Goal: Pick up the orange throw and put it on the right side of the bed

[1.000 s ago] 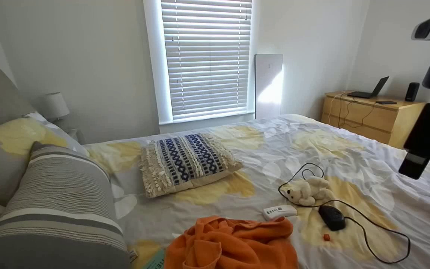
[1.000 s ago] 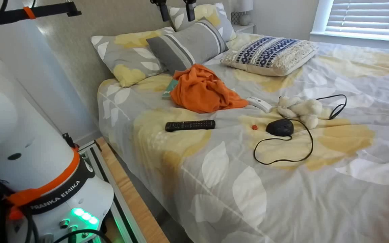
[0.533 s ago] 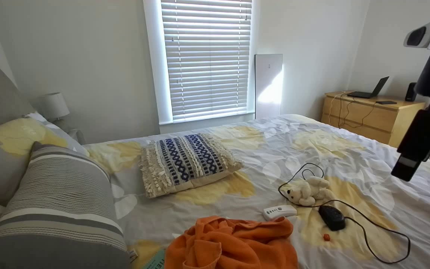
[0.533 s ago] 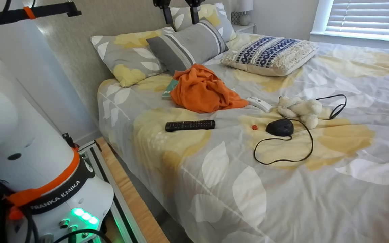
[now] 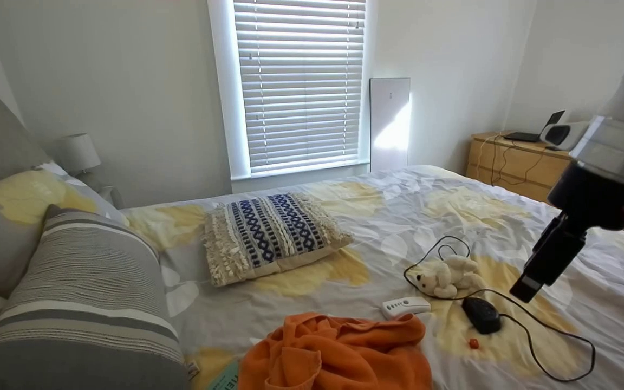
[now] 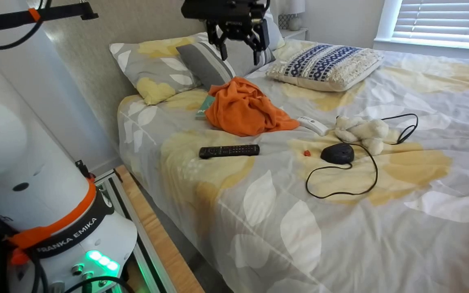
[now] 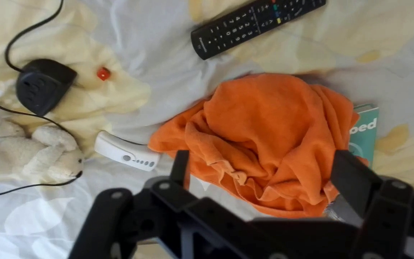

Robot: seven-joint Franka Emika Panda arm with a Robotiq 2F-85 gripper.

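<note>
Throw [image 6: 244, 110] on the bed [image 6: 307, 252]. Relative to throw, in an exterior view: book [image 6: 203, 109] at left edge, partly covered by it. TV remote [image 6: 229, 151] in front, apart. Handset [image 6: 313, 125] just right, can't tell if touching. Toy bear [image 6: 362, 131] farther right. Die [image 6: 307, 153] front right, corded gadget [image 6: 337, 154] past it. Pillow [image 6: 206, 62] directly behind, another pillow [image 6: 161, 67] behind left, cushion [image 6: 324, 67] behind right. Lamp [image 6: 294, 7] on nightstand [image 6: 296, 35], well behind right.

you had a red die [image 7: 103, 73] just beside a black corded device [image 7: 44, 86], and a cream plush toy [image 7: 20, 154] near both. a white remote [image 7: 122, 148] lay by the toy's head; a black remote [image 7: 258, 28] lay well apart. a teal book [image 7: 367, 135] showed only in part. in an exterior view you saw a fringed cushion [image 5: 274, 235] near a gray striped pillow [image 5: 82, 303], with a lamp [image 5: 80, 153] farther back.
</note>
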